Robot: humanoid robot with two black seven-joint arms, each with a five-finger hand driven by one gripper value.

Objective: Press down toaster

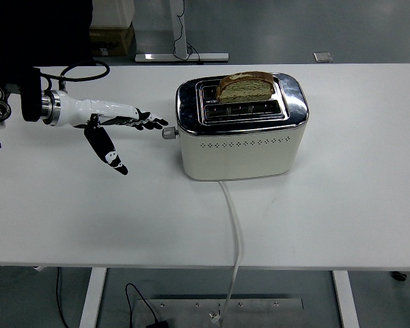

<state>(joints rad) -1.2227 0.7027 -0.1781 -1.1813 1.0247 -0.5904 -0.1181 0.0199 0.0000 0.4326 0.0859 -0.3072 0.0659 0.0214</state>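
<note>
I see the left hand (116, 123), fingers spread and empty, fingertips just left of the toaster (242, 133) lever (168, 133); bare table (89, 219) lies nearer me.

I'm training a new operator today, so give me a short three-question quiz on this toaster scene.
1. True or false: the toaster already holds a slice of bread standing up in a slot.
2. Which hand is reaching toward the toaster lever? A) right hand B) left hand C) both hands
3. Fill in: the toaster's white power cord runs toward the table's ____ edge and hangs over it.

Key: 1. True; the bread stands well above the slot. 2. B; its fingers are spread, fingertips just beside the lever knob, and no right hand is in view. 3. near.
</note>
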